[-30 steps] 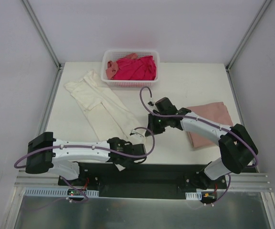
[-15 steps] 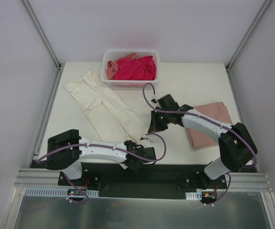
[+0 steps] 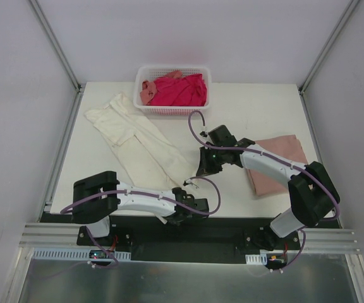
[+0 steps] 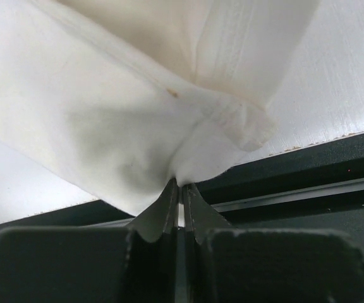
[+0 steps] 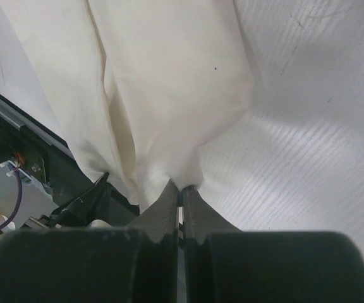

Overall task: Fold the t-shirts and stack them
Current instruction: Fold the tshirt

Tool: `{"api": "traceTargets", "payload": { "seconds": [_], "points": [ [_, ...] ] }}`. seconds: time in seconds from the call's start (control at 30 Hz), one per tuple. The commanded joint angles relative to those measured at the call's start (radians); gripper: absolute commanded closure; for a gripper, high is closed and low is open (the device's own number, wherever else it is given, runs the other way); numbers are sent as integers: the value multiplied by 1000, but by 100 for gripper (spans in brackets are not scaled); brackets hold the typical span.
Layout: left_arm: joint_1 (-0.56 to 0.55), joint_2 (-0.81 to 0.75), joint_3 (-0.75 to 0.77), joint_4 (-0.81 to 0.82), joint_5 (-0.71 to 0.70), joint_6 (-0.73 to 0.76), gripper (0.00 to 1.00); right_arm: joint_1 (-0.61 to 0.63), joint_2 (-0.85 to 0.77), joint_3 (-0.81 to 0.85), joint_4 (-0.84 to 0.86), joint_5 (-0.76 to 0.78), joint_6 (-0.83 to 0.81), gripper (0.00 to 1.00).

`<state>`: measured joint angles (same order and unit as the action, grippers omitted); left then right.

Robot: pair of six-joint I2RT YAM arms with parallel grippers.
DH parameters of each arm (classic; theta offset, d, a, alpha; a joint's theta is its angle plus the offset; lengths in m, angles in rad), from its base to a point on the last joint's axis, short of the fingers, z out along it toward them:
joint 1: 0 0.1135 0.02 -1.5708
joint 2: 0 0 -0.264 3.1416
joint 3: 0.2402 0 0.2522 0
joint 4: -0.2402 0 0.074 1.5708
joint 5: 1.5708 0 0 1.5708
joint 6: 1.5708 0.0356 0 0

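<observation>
Top external: cream t-shirt (image 3: 138, 142) laid as one long strip, slanting from just beside the basket (image 3: 143, 74) out to the bench (image 3: 245, 113) edge farthest from it. Held at that far end twice over: left claw (image 4: 179, 184) clamped on the corner, right claw (image 5: 181, 187) clamped on the neighbouring hem. Likely to fold basketward along the strip, with bare bench to the basket's right.

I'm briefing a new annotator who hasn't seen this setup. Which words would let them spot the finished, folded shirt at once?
On the white table, look to the right half: there lies the dusty pink cotton t-shirt. It alone is folded into a neat rectangle, unlike the long cream cotton t-shirt on the left and the magenta-red t-shirt heaped in the white plastic lattice basket.
</observation>
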<state>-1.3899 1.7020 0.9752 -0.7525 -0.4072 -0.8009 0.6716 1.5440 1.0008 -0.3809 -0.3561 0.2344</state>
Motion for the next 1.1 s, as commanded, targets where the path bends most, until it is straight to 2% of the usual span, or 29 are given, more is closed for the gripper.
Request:
{"api": "traceTargets", "payload": {
  "seconds": [0.0,0.17,0.27,0.53,0.6,0.8,0.93,1.07],
  "points": [
    [6,9,-6,-62,-120,-83,100,-6,-19,16,-1,-1,-15,99],
    [9,-143,16,-120,-183,-115,100,0,-47,18,5,-3,-47,99],
    [52,-237,0,-137,-191,-115,100,13,-47,50,8,-14,-69,99],
    [279,-398,-15,-205,-251,-182,100,68,37,252,25,72,-61,99],
    [313,-416,-16,-203,-291,-187,100,74,83,344,33,101,-67,99],
    [506,-450,-24,-203,-334,-208,100,74,264,574,69,135,-90,99],
    [627,-472,-29,-196,-357,-205,100,74,379,670,151,143,-101,99],
    [727,-458,-21,-102,-361,-127,100,72,536,807,212,135,-102,99]
  ]
}}
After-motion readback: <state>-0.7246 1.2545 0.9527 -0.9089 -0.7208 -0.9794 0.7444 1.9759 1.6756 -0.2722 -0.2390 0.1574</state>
